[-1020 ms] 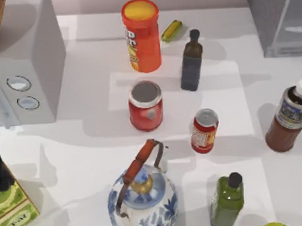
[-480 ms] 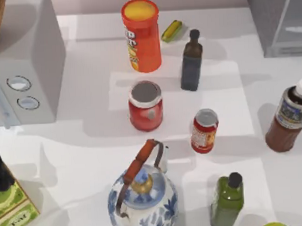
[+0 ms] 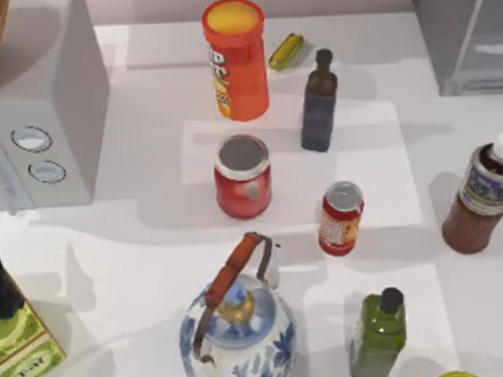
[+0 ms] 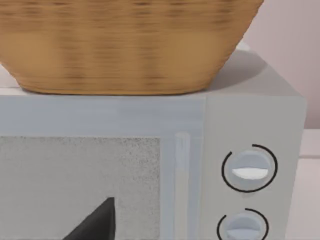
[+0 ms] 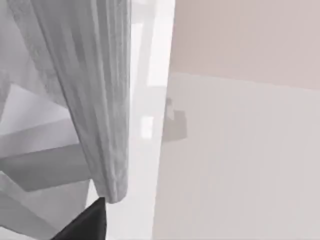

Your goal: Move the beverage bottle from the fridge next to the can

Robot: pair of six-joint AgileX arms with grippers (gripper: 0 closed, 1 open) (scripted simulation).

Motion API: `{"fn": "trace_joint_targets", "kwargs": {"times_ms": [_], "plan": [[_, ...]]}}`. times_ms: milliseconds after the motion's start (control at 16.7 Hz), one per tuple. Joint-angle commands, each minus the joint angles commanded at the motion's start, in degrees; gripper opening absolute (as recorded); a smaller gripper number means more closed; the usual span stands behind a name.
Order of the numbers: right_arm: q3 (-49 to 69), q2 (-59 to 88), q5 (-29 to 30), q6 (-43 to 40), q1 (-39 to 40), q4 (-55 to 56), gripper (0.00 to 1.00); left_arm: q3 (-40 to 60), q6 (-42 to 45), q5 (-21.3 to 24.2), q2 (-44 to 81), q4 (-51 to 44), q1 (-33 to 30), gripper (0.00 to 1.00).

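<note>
Reddish-brown beverage bottle [image 3: 484, 197] on table, outside fridge [image 3: 462, 29]

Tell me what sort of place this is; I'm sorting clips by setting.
Probably a mock kitchen counter, in a rendered simulation: a microwave with a basket on top, a fridge in the corner, a teapot, and bottles and a can on the white table.

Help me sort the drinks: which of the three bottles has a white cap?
The beverage bottle of reddish-brown liquid at the table's right edge; the dark brown bottle and green bottle have black caps.
</note>
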Motion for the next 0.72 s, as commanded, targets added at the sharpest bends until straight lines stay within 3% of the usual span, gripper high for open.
{"fn": "trace_joint_targets", "kwargs": {"times_ms": [360, 540, 720], "plan": [[-1.7, 3.1, 3.3, 30.1, 15.6, 25.2, 1.00, 0.0, 0.0, 0.0, 0.0, 0.0, 0.0, 1.00], [-2.6, 4.3, 3.3, 38.3, 19.6, 33.2, 1.00, 0.0, 0.0, 0.0, 0.0, 0.0, 0.0, 1.00], [-3.0, 4.9, 3.1, 41.2, 21.0, 36.2, 1.00, 0.0, 0.0, 0.0, 0.0, 0.0, 0.0, 1.00]]}}
